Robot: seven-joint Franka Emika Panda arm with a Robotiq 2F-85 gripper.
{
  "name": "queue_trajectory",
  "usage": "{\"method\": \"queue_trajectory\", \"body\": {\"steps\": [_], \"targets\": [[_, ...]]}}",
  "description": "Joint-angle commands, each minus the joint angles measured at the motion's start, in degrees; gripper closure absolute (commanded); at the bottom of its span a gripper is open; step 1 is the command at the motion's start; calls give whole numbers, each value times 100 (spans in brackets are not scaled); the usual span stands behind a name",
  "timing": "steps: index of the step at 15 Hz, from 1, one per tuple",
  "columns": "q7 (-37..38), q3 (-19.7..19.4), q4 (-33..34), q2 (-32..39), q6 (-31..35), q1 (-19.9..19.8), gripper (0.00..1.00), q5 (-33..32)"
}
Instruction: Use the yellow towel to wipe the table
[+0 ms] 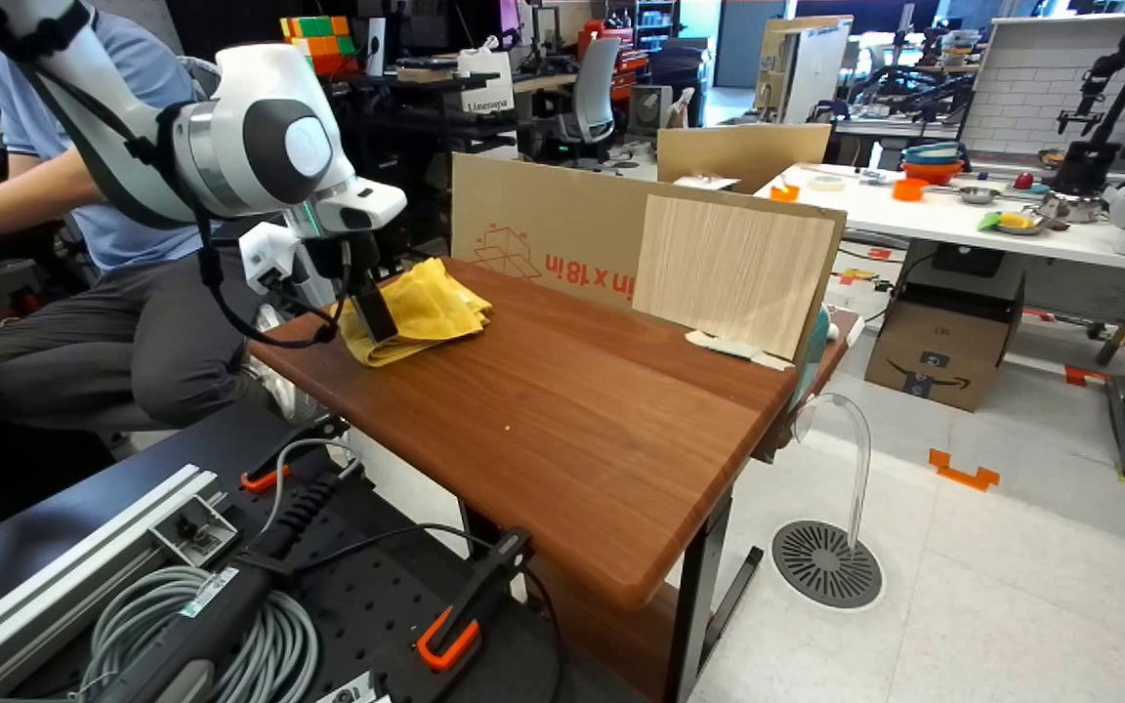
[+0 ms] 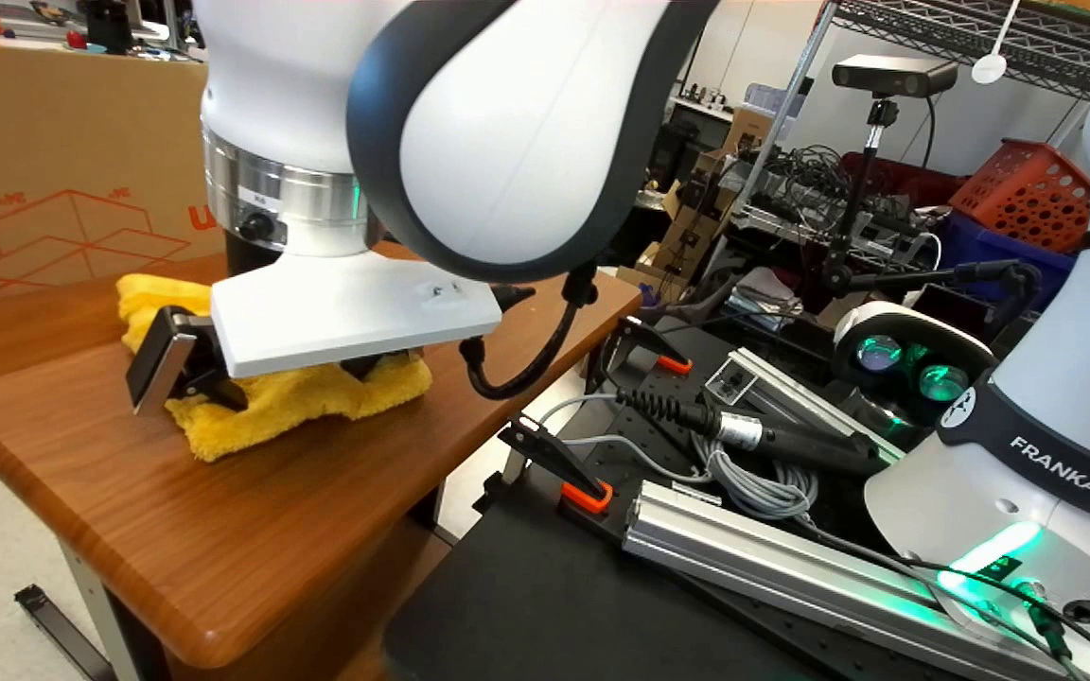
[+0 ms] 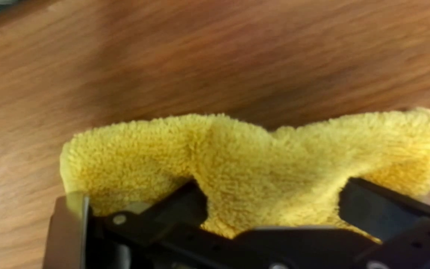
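Yellow towel (image 1: 445, 308) is folded and rumpled on the brown counter (image 1: 572, 420), at 10 o'clock from the counter's middle in an exterior view. Hand (image 3: 272, 182) points down, right on the towel, in both exterior views. Wrist view, clock off its centre: hand enters from 6 o'clock, dark fingers (image 3: 187, 203) well apart at about 7 and 4, tips sunk into the cloth, yellow pile bulging up between them. Can't tell if the cloth is clamped or only pressed. Towel ends reach 9 and 3; counter grain at 12 is blurred. In an exterior view, clock off the counter's middle: cardboard sheet (image 1: 562, 229) stands along the counter from 11 to 2, pale wood-grain panel (image 1: 733, 278) against it at 2. Seated person (image 1: 123, 249) at 10, beyond the towel. Black-and-orange clamp (image 1: 479, 591) at 7, beside the counter edge. White robot base (image 2: 1009, 511), glowing green, past 3 o'clock in an exterior view.
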Motion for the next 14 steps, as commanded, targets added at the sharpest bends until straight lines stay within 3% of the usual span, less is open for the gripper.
{"method": "queue_trajectory", "body": {"steps": [1,4,8,14], "targets": [[18,-317,203,269,145,18,0,-52],[85,-818,163,300,248,3,0,-190],[79,-1264,-47,119,260,-368,0,-56],[-27,-1251,-454,-176,238,-1226,0,333]]}}
